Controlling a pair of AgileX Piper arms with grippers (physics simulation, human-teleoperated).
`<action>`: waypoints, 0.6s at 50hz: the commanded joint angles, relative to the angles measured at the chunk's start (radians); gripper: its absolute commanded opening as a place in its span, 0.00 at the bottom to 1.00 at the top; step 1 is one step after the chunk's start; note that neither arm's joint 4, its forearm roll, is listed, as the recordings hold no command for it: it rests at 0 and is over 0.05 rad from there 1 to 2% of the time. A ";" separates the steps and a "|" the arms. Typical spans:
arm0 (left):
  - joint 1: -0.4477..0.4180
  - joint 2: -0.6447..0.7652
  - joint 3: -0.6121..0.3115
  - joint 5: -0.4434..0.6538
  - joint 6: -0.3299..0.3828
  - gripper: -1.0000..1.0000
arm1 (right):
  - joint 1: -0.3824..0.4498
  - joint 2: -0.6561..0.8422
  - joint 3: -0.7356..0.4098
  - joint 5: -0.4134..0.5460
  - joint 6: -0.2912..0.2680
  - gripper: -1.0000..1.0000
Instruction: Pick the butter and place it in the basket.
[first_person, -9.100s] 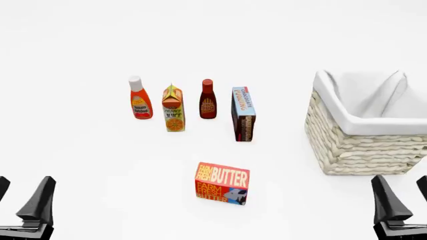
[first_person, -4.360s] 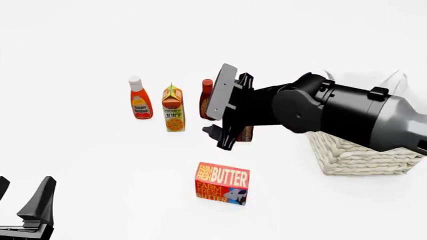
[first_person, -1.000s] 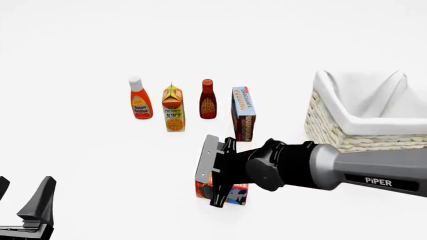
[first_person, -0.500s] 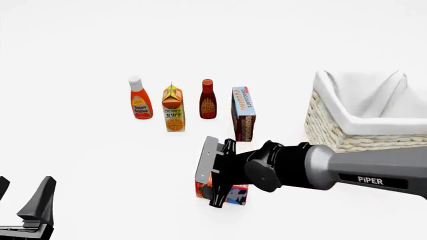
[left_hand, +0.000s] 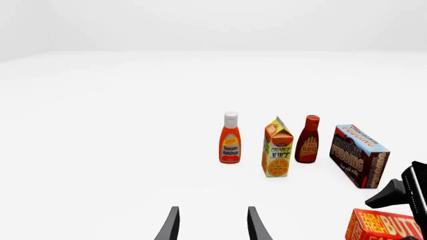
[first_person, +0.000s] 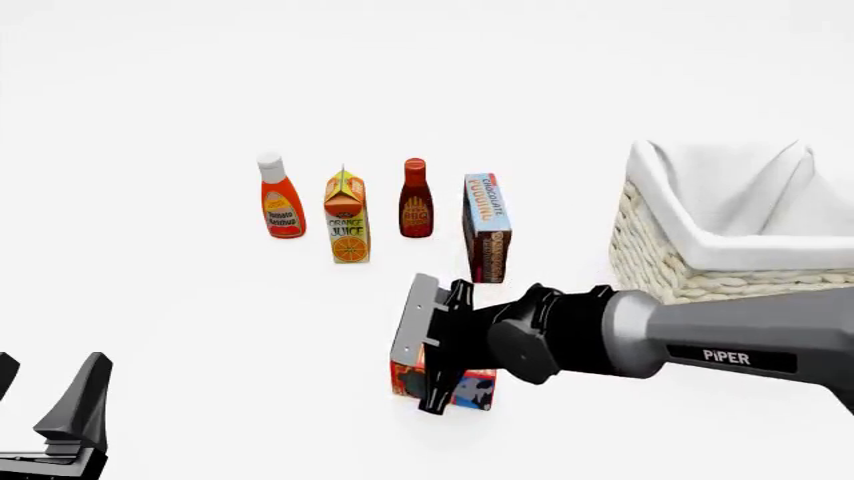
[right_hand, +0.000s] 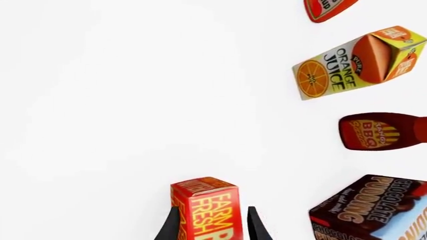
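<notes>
The butter (first_person: 461, 385) is red-orange with yellow lettering and a blue patch. The basket (first_person: 694, 270) is cream woven wicker with white lining; the table (first_person: 200, 330) is plain white.

High front camera; two low wrist cameras.
</notes>
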 joint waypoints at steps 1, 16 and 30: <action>0.000 0.000 0.000 0.000 0.000 1.00 | -0.005 0.020 0.002 -0.017 0.008 1.00; 0.000 0.000 0.000 0.000 0.000 1.00 | -0.001 0.048 0.007 -0.045 0.022 1.00; 0.000 0.000 0.000 0.000 0.000 1.00 | 0.008 0.091 0.006 -0.076 0.036 1.00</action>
